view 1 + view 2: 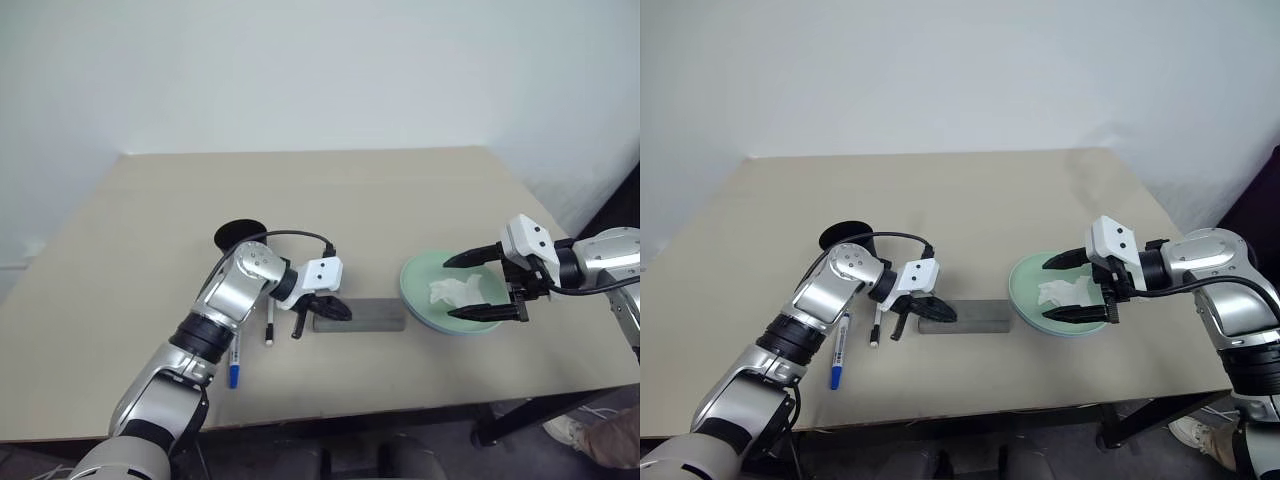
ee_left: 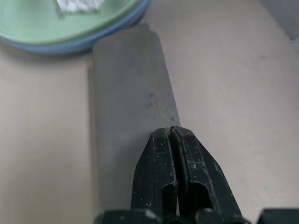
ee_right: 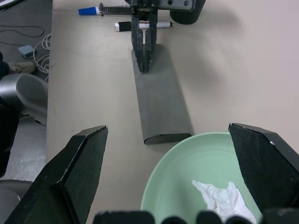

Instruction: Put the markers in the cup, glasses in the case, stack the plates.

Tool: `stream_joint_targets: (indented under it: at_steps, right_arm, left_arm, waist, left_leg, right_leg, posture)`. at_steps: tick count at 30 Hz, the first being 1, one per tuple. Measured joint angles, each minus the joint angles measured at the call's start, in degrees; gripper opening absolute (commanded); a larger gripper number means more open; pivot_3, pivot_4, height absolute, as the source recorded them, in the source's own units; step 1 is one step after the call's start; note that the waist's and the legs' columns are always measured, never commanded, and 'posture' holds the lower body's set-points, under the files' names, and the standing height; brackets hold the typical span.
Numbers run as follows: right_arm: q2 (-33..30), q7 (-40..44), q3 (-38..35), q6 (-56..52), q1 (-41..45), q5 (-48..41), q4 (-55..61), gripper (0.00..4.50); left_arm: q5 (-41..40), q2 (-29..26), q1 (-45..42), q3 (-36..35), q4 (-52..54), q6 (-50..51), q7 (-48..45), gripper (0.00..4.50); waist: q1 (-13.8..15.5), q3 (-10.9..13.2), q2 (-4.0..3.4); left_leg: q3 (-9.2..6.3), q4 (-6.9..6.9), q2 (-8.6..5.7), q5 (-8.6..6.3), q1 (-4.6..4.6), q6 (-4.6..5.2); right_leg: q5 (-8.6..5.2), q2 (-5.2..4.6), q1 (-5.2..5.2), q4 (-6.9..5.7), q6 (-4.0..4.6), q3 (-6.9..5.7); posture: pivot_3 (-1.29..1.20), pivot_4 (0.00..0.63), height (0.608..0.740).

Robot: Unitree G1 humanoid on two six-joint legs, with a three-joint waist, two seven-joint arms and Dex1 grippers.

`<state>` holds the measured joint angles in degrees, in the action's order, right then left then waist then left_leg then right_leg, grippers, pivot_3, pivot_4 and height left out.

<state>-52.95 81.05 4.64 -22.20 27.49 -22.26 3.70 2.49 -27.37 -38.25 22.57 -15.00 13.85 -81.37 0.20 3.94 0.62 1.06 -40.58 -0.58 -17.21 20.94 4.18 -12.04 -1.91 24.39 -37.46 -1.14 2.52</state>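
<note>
The surface (image 1: 420, 390) is plain beige. On it lie a matte grey case (image 1: 365, 315), a mint green plate (image 1: 420, 285) over a light blue one (image 2: 117, 29), crumpled white tissue (image 1: 455, 292), a black cup (image 1: 238, 234), and white markers (image 1: 235, 360), one blue-capped, one black-capped.

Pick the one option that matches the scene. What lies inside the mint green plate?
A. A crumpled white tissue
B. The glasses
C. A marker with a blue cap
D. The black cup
A: a crumpled white tissue sits in the mint green plate, while the blue-capped marker and the black cup stand on the table by the left arm; glasses cannot be seen in the plate.
</note>
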Motion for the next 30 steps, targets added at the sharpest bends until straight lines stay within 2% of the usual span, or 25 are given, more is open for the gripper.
stream_joint_targets:
  at_steps: [12,17,22,26,30]
  right_arm:
    - [0.6,-0.1,1.0,0.1,1.2,0.4,-0.1,4.5]
    - [0.9,-0.1,1.2,0.1,1.2,0.4,-0.1,4.5]
    - [0.9,0.1,1.2,0.0,1.3,0.3,0.0,4.5]
    - [0.9,0.4,1.3,-0.1,1.5,0.4,0.0,4.5]
    - [0.9,0.6,1.5,-0.1,1.8,0.4,-0.1,4.5]
  left_arm:
    - [-1.1,-0.5,1.9,0.1,1.8,1.5,3.4,0.05]
    - [-2.9,1.1,4.0,-1.0,5.3,7.4,6.7,0.05]
    - [-6.6,-0.2,5.5,-3.8,16.7,16.4,10.1,0.05]
    - [-7.6,-1.3,6.0,-7.0,24.8,23.6,16.7,0.05]
    - [-5.8,-1.1,6.1,-7.8,32.1,39.6,27.4,0.05]
  waist:
    - [0.0,0.0,-0.02]
    - [0.0,0.0,-0.02]
    - [0.0,0.0,-0.01]
    - [0.0,0.0,-0.02]
    - [0.0,0.0,0.01]
  left_leg:
    - [0.0,-0.01,0.0,0.0,-0.08,0.0]
    - [0.06,-0.05,0.0,0.04,-0.09,0.06]
    - [0.04,-0.01,0.03,0.03,-0.06,0.06]
    - [0.04,-0.01,0.04,0.03,-0.1,0.06]
    - [0.05,-0.02,0.03,0.03,-0.11,0.06]
  right_leg:
    - [0.0,-0.04,-0.09,-0.01,0.01,-0.01]
    - [0.01,-0.08,-0.11,0.0,0.0,0.01]
    - [0.01,-0.07,-0.02,-0.04,0.0,0.0]
    - [0.01,-0.07,-0.05,-0.07,0.0,0.0]
    - [0.02,-0.06,-0.08,-0.06,-0.02,0.0]
  posture:
    - [0.0,0.0,0.738]
    - [0.0,0.0,0.738]
    - [0.0,0.0,0.738]
    - [0.0,0.0,0.738]
    - [0.0,0.0,0.738]
